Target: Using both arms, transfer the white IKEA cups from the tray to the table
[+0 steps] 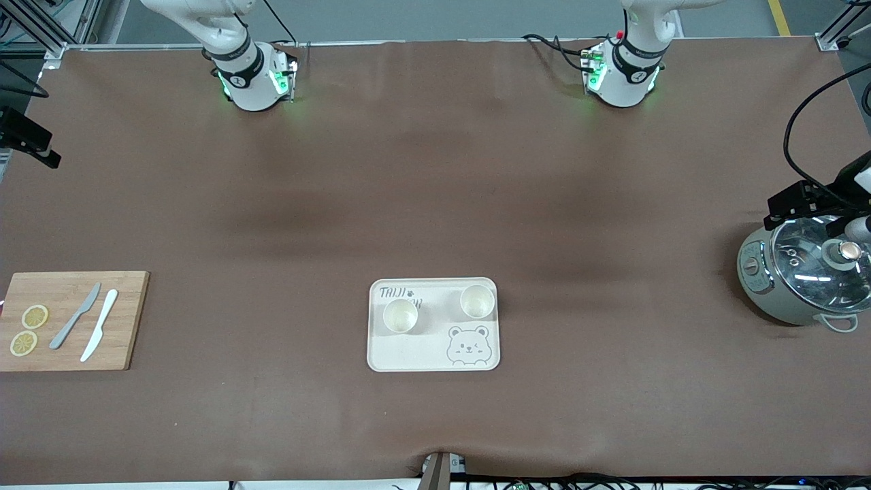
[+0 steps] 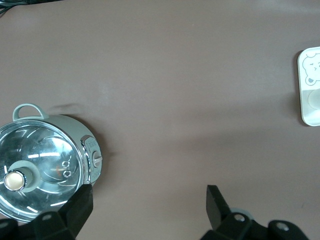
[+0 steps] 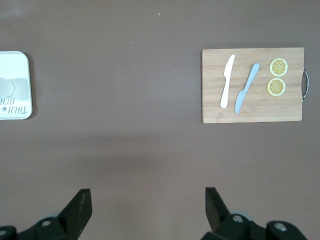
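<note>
Two white IKEA cups stand upright on a cream bear tray (image 1: 435,359) in the middle of the table. One cup (image 1: 400,316) is toward the right arm's end and the other cup (image 1: 477,301) toward the left arm's end. My left gripper (image 2: 150,207) is open and empty, high above the table next to the pot. Its black hand shows in the front view (image 1: 806,201). My right gripper (image 3: 148,207) is open and empty, high over bare table between the board and the tray. Both are far from the cups.
A grey-green pot with a glass lid (image 1: 810,275) stands at the left arm's end. A wooden cutting board (image 1: 68,354) with two knives and two lemon slices lies at the right arm's end. The table is covered with a brown mat.
</note>
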`<control>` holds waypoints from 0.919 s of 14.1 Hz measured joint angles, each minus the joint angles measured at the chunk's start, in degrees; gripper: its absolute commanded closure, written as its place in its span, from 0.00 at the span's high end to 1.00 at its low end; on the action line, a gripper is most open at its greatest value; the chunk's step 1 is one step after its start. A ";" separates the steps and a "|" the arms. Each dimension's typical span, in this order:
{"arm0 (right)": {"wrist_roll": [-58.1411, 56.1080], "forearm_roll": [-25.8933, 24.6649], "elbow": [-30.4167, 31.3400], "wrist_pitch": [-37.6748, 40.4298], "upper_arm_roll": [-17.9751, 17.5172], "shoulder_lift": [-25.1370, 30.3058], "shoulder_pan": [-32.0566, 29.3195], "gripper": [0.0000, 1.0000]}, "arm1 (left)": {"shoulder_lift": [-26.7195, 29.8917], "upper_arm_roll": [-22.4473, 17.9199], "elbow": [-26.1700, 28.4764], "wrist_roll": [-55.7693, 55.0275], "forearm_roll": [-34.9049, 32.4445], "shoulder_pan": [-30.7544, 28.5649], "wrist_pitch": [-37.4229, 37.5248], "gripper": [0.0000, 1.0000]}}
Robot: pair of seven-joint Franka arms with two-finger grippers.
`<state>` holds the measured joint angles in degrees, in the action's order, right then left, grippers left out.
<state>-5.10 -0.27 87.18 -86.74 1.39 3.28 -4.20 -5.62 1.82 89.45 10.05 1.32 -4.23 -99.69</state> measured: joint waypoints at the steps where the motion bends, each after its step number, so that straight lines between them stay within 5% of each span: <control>1: 0.00 0.00 0.00 0.00 0.00 0.00 0.00 1.00 | 0.00 0.01 0.00 0.00 0.00 0.02 -0.05 1.00; 13: 0.00 0.00 0.00 -0.15 -0.03 -0.66 0.00 1.00 | -4.57 5.50 3.64 -1.13 0.09 2.04 -2.04 1.00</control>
<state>-5.10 -0.27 87.18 -86.89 1.36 2.62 -4.20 -10.19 7.32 93.09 8.92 1.41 -2.19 -101.73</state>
